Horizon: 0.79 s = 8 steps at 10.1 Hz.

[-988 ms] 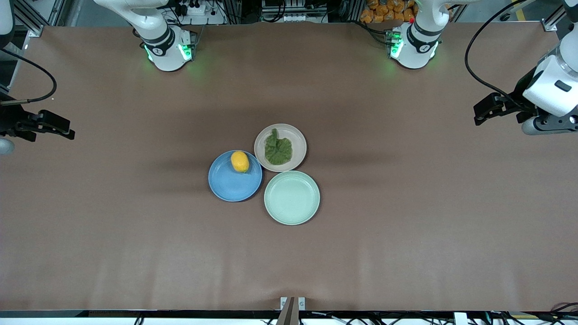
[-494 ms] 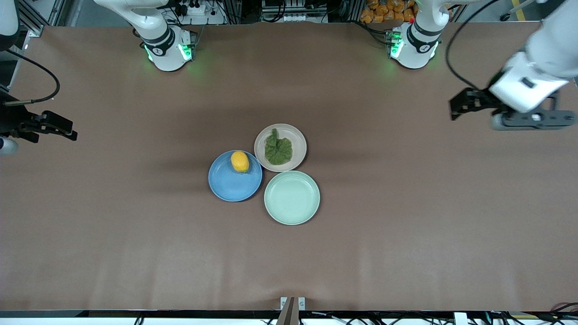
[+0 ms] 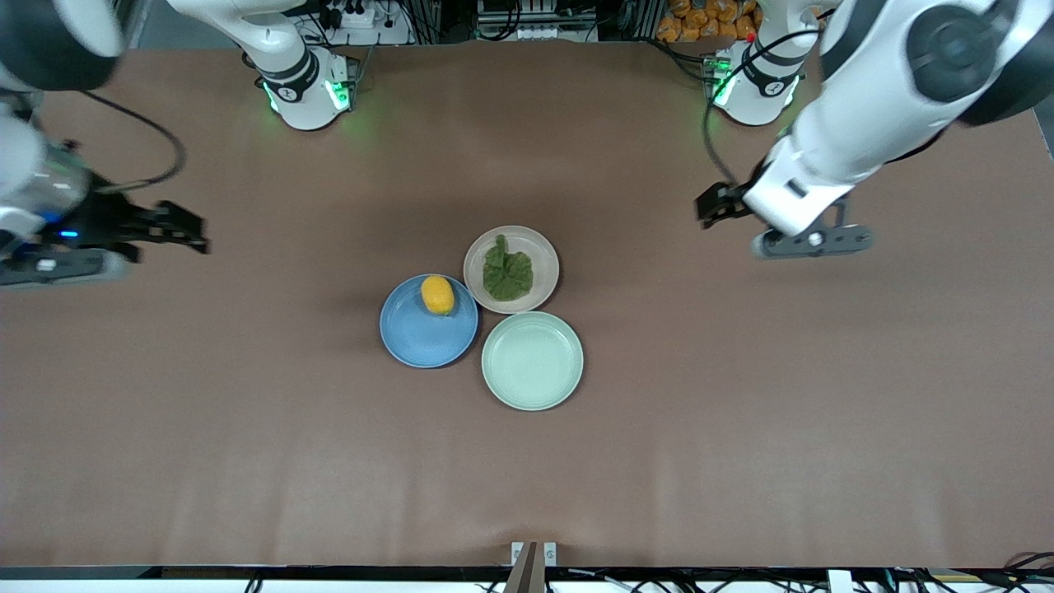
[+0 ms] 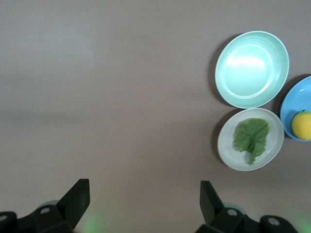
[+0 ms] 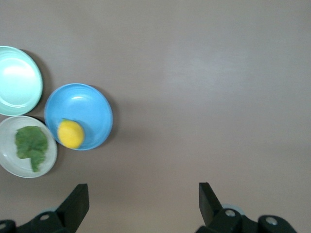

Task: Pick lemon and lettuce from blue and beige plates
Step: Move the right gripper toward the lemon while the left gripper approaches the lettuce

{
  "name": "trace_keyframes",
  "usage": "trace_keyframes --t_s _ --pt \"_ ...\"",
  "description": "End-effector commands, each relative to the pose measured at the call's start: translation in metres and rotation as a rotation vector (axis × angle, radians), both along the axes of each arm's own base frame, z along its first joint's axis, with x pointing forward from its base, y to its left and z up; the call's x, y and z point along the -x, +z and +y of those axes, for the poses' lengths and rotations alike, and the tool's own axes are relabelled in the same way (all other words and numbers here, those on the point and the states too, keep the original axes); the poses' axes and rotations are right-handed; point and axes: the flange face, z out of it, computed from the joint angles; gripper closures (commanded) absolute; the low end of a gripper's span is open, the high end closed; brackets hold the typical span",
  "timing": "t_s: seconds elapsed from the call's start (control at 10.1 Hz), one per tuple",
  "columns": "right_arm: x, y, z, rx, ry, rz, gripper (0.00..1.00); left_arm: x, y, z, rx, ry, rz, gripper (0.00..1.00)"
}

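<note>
The lemon [image 3: 437, 294] lies on the blue plate [image 3: 420, 338] at mid-table; it also shows in the right wrist view [image 5: 71, 134] and the left wrist view [image 4: 302, 124]. The lettuce [image 3: 506, 272] lies on the beige plate [image 3: 543, 251], beside the blue one, and shows in the left wrist view [image 4: 251, 138] and the right wrist view [image 5: 31, 143]. My left gripper [image 3: 715, 203] is open and empty over bare table toward the left arm's end. My right gripper [image 3: 185, 226] is open and empty over bare table toward the right arm's end.
An empty mint-green plate [image 3: 532, 360] touches the beige plate and lies nearer to the front camera. Brown table [image 3: 741, 412] spreads wide around the three plates. The arm bases stand along the table's edge farthest from the front camera.
Both arms have swung in from the table's ends toward the plates; the left gripper has moved much more. The plates, lemon and lettuce have not moved.
</note>
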Motion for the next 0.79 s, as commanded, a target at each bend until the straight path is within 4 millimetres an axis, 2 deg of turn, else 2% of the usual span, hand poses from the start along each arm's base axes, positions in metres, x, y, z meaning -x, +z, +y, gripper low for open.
trace_keyframes --t_s 0.0,0.1,0.3,0.4,0.59,0.69 --pt "0.022 -0.04 0.08 -0.028 -0.002 0.066 0.0 0.02 -0.038 -0.063 -0.007 0.076 0.03 0.0" --pt "0.032 -0.062 0.122 -0.021 0.046 0.09 0.0 0.023 -0.056 -0.086 -0.009 0.109 0.036 0.0" --pt "0.047 -0.109 0.191 -0.012 0.158 0.124 0.0 0.032 -0.097 -0.134 -0.001 0.206 0.051 0.0" --pt "0.054 -0.136 0.224 -0.012 0.205 0.127 0.0 0.033 -0.119 -0.149 0.002 0.25 0.063 0.0" --pt "0.069 -0.195 0.254 -0.039 0.244 0.083 0.0 0.029 -0.158 -0.16 -0.011 0.279 0.118 0.0" --pt "0.076 -0.223 0.256 -0.055 0.245 0.077 0.0 0.032 -0.17 -0.166 -0.019 0.282 0.132 0.0"
